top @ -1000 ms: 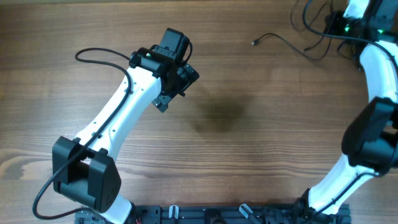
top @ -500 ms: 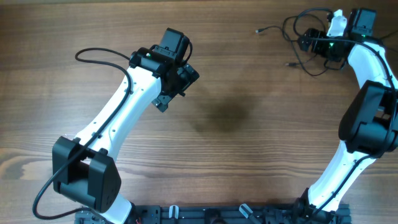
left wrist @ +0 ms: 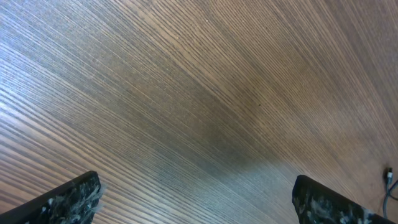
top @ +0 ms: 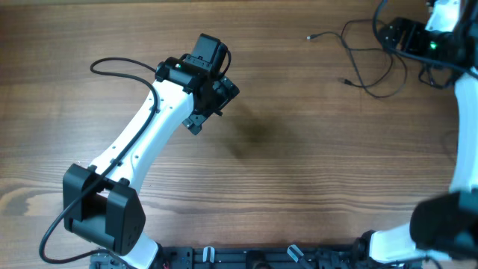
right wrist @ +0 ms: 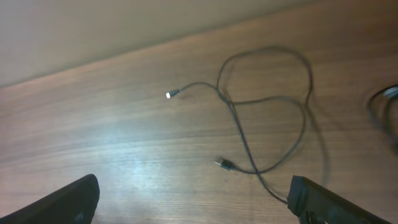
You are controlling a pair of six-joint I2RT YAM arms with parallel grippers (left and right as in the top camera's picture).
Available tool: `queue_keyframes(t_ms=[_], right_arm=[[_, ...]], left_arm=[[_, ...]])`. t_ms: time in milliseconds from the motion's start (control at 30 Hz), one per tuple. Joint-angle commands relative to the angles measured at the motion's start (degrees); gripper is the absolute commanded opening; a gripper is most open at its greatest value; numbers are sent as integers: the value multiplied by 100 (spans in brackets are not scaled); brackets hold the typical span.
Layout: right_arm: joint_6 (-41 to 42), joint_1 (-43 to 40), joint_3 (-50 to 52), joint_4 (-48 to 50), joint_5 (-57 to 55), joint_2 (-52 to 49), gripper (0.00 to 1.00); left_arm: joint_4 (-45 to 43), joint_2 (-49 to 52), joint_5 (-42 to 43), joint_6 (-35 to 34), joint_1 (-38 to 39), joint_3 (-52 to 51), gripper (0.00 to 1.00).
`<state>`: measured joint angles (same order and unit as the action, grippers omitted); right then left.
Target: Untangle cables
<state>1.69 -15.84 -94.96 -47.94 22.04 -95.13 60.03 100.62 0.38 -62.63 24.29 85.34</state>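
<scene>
My right hand (right wrist: pixel 196 202) and left hand (left wrist: pixel 196 199): wide open, empty. Cables (right wrist: pixel 224 96): one crossed loop on the tabletop (right wrist: pixel 112 149). I'd grip beside a plug (right wrist: pixel 222 163) and draw it outward slowly.

The left hand (left wrist: pixel 199 200) gapes wide above the wooden table (left wrist: pixel 205 87).
</scene>
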Motion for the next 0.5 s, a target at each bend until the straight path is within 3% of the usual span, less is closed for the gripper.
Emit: queue_keyframes(t_ms=[0, 67, 133, 400, 467], right_arm=[[459, 22, -17, -380, -1853, 516, 100], [866, 22, -17, -798, -2894, 584, 100], [935, 22, -17, -1226, -3095, 621, 100], [240, 22, -17, -1458, -675, 1635, 100], [216, 22, -17, -1716, -632, 2009, 100]], left_arm=[[4, 44, 20, 92, 7, -4, 100], [4, 44, 20, 92, 7, -4, 100], [2, 44, 20, 92, 7, -4, 100], [2, 44, 20, 92, 7, -4, 100], [2, 44, 20, 92, 7, -4, 100]])
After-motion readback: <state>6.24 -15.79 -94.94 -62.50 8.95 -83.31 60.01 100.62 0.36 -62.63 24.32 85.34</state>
